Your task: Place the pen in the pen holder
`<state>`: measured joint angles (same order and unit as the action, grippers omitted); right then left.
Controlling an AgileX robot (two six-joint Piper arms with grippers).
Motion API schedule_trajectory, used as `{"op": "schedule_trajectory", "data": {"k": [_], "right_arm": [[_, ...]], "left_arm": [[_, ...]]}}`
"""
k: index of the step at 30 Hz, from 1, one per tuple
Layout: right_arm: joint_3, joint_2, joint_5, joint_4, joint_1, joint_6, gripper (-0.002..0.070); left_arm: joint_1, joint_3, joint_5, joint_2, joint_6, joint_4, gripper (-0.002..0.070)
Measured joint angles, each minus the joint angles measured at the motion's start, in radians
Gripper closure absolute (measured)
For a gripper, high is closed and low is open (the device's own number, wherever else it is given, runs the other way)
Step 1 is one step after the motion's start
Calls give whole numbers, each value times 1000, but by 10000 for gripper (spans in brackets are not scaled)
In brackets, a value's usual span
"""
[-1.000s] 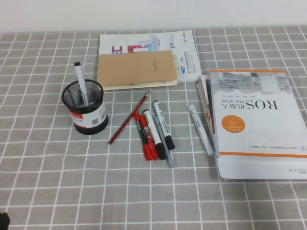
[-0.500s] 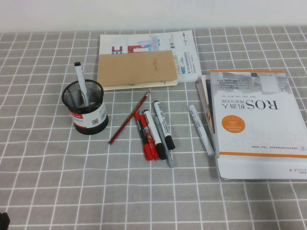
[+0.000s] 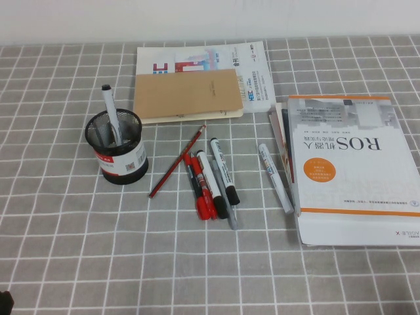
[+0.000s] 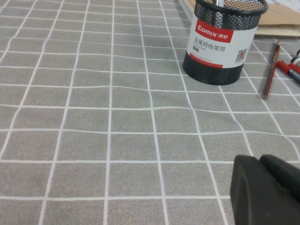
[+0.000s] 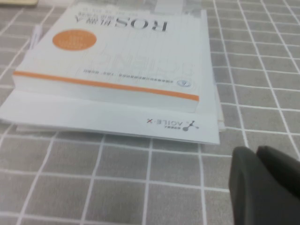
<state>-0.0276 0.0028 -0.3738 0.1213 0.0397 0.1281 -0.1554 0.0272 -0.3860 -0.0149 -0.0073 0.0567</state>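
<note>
The pen holder [image 3: 117, 147], a black mesh cup with a red-and-white label, stands at the table's left; the left wrist view shows it too [image 4: 220, 42]. A pale-barrelled pen with a black cap [image 3: 110, 113] stands upright inside it. Two white-barrelled markers with black caps [image 3: 223, 170] [image 3: 211, 184] lie in a cluster to its right. My left gripper [image 4: 258, 158] hovers low over bare cloth near the front left, shut and empty. My right gripper [image 5: 255, 151] sits shut and empty in front of the book.
Red markers [image 3: 200, 193] and a thin red pencil [image 3: 177, 161] lie in the cluster. A silver-white marker [image 3: 274, 177] rests beside the white ROS book [image 3: 348, 164]. A brown notebook [image 3: 187, 95] on papers lies at the back.
</note>
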Motion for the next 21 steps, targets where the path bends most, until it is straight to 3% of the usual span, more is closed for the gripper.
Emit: {"op": "schedule_trajectory", "data": {"k": [21], "right_arm": [[0,-10,-12,-4,-25,-48,688]], "left_arm": [[0,0,0,0,0,0,680]]}}
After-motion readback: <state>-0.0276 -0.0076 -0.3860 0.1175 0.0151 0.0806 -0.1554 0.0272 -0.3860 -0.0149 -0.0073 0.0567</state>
